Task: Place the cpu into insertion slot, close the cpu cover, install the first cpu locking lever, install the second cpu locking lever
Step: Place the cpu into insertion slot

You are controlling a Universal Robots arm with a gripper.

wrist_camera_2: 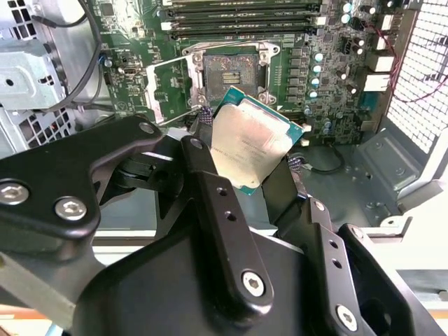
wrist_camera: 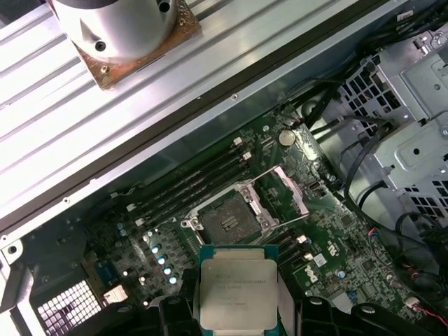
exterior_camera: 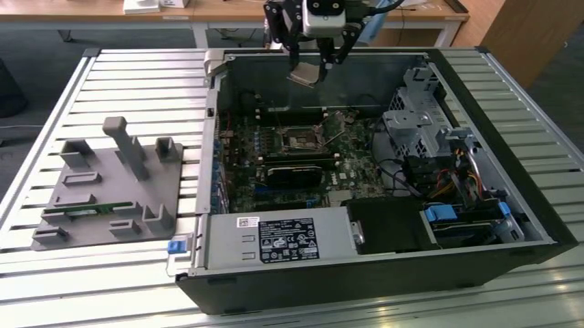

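The jaws clench the cpu point(wrist_camera_2: 255, 143) by its edges, holding it tilted in the air above the bare insertion slot point(wrist_camera_2: 229, 70). The cpu cover point(wrist_camera_2: 170, 64) stands swung open beside the slot, inside the computer case point(exterior_camera: 365, 287).

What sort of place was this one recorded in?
Probably a robotics lab or workshop. An open desktop computer case lies on a slatted aluminium table, with a grey parts fixture beside it and a wooden desk behind. The gripper holds the cpu.
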